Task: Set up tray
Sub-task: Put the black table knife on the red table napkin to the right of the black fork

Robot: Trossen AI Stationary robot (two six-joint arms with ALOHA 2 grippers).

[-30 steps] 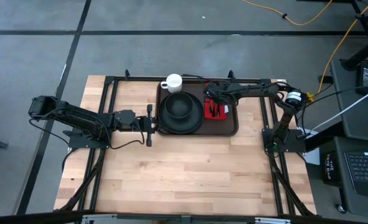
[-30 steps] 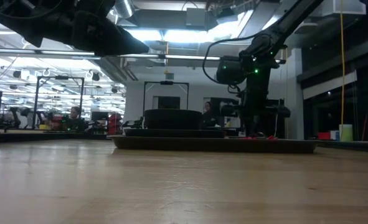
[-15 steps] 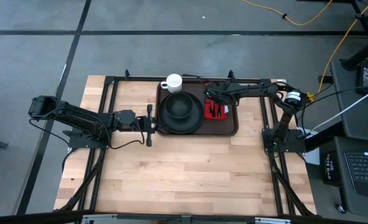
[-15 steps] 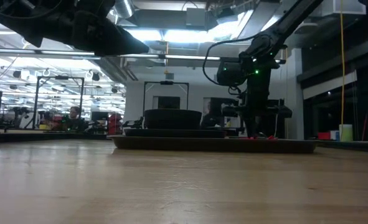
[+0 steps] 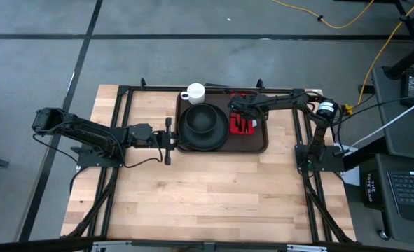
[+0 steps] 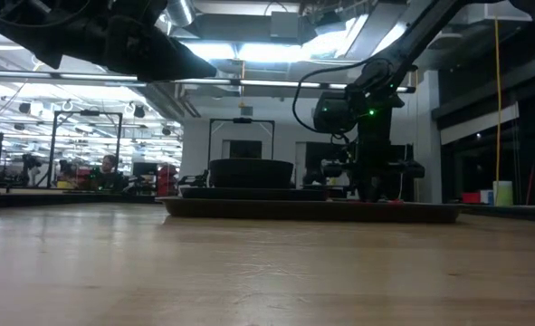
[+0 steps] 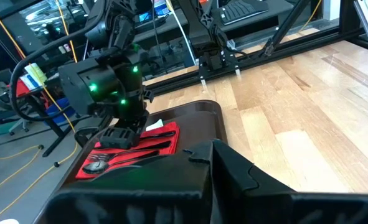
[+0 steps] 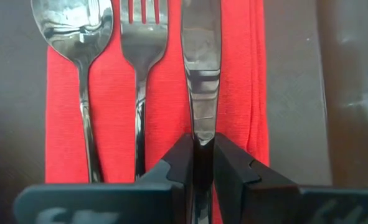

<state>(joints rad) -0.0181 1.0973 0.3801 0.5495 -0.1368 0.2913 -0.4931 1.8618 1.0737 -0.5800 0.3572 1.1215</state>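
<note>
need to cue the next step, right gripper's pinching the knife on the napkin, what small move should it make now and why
Probably open the right gripper and lift straight up. The knife already lies flat on the red napkin, parallel to the fork and spoon, all on the tray. The fingers close on its handle, so releasing first should avoid dragging it crooked. The left gripper waits beside the tray.

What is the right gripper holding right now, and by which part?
The right gripper grips the knife by its handle, just below the blade, over the red napkin.
</note>
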